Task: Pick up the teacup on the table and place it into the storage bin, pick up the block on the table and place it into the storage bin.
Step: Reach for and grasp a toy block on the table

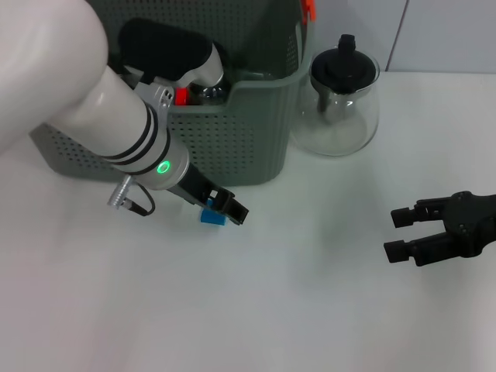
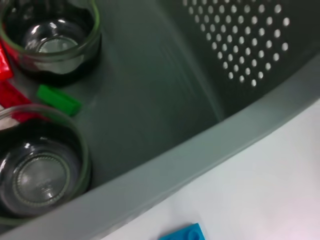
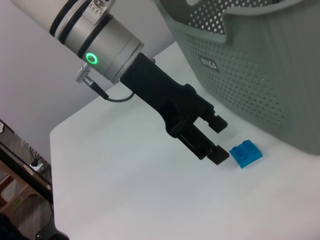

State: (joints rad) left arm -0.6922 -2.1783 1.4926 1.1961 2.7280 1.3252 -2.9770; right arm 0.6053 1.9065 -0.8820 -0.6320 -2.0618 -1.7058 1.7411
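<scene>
A small blue block lies on the white table just in front of the grey-green storage bin. My left gripper is open and empty, its black fingertips right beside the block and just above the table. The right wrist view shows this gripper, the block and the bin. The left wrist view looks into the bin, where two glass teacups stand; the block shows at the edge. No teacup shows on the table. My right gripper is open and empty at the right.
A glass teapot with a black lid stands on the table right of the bin. Inside the bin lie a green brick and red pieces. An orange clip sits on the bin's far corner.
</scene>
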